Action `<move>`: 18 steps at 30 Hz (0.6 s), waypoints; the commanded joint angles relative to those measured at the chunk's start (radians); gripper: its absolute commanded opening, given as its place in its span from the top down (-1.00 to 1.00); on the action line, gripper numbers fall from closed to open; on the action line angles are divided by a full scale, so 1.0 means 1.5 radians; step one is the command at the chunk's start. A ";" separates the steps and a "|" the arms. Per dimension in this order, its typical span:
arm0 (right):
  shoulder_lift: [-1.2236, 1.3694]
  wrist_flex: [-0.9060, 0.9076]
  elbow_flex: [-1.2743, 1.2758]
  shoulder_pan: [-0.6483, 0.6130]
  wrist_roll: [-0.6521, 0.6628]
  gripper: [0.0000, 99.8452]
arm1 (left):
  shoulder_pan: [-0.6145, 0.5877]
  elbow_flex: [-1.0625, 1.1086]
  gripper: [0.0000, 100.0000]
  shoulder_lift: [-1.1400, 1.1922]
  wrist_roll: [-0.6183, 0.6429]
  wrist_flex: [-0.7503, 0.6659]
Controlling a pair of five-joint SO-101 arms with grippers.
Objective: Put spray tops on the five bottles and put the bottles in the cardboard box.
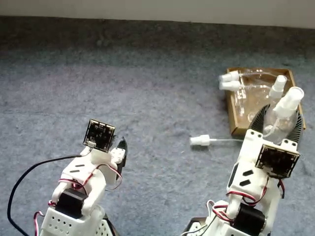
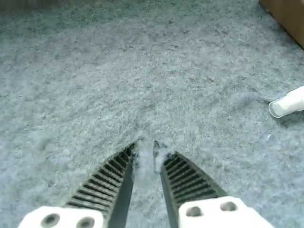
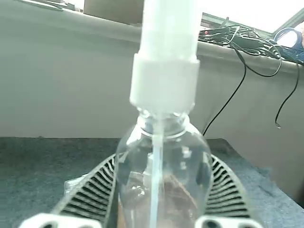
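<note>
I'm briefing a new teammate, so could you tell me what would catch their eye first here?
First, the clear bottle with its white spray top, held upright in the right gripper over the near edge of the cardboard box. Next, a loose spray top lying on the grey carpet beside the box, and the left gripper low over bare carpet.

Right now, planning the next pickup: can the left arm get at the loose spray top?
Probably yes: the left claw is empty, with only bare carpet between it and the spray top.
</note>
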 commanded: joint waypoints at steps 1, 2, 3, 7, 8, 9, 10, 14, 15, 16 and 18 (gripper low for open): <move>0.015 -0.002 -0.053 0.047 0.011 0.73 | -0.008 0.014 0.99 -0.004 0.006 -0.012; 0.031 -0.002 -0.063 0.059 0.011 0.73 | -0.008 0.019 0.99 -0.004 0.006 -0.023; 0.052 -0.002 -0.074 0.070 0.011 0.73 | -0.008 0.026 0.99 -0.004 0.007 -0.034; 0.167 -0.001 -0.128 0.109 0.011 0.73 | -0.008 0.047 0.99 -0.004 0.007 -0.057; 0.198 -0.001 -0.142 0.117 0.009 0.73 | -0.008 0.046 0.99 -0.004 0.007 -0.056; 0.225 -0.001 -0.154 0.124 0.008 0.73 | -0.008 0.046 0.99 -0.004 0.007 -0.056; 0.250 -0.002 -0.164 0.129 0.008 0.73 | -0.008 0.046 0.99 -0.004 0.007 -0.056; 0.324 -0.003 -0.192 0.129 0.008 0.73 | -0.008 0.046 0.99 -0.004 0.006 -0.056; 0.336 -0.004 -0.194 0.128 0.008 0.73 | -0.008 0.046 0.99 -0.004 0.006 -0.056; 0.346 -0.005 -0.195 0.127 0.008 0.73 | -0.008 0.046 0.99 -0.004 0.005 -0.056; 0.366 -0.017 -0.197 0.127 0.008 0.73 | -0.008 0.046 0.99 -0.004 0.005 -0.056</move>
